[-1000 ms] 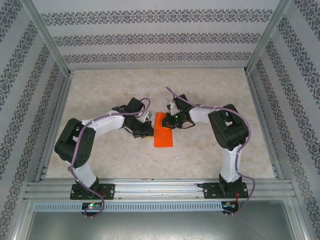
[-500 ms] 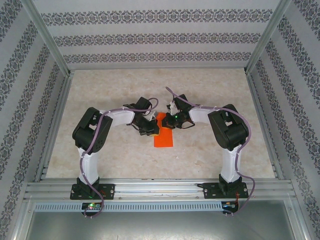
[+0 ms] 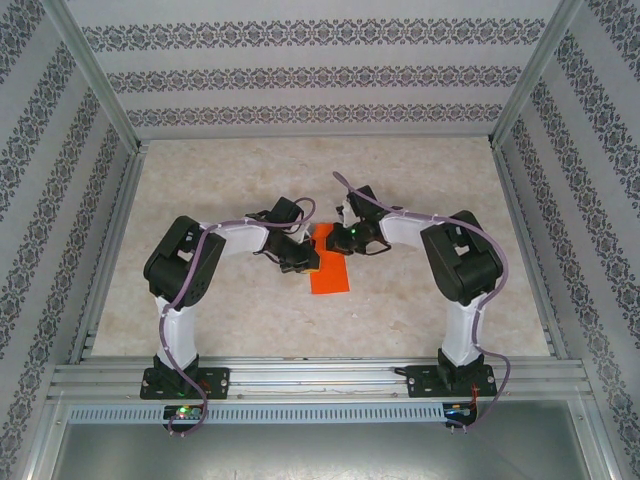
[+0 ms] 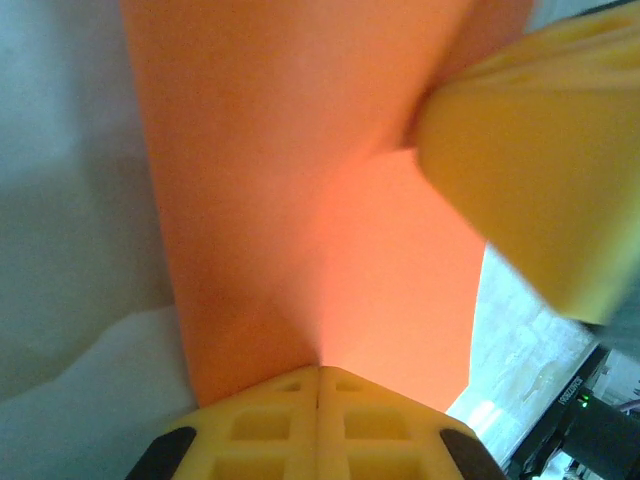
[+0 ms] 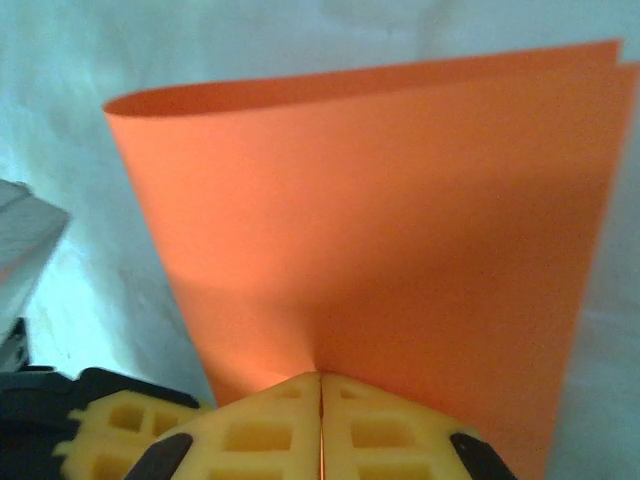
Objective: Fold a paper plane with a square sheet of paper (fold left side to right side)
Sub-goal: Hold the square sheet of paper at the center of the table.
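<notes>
thin bright orange-red square sheet of paper (image 3: 331,276) lies mid beige counter (image 3: 430,190), bent over left to right. left end effector (image 4: 318,372) and right end effector (image 5: 320,378) both clamped on it. best to line the edges up before pressing the crease.

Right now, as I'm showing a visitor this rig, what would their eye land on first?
The bright orange-red sheet of paper, folded over on itself at the middle of the table. Both arms meet there, the left arm and right arm each with jaws pinched shut on it.
</notes>
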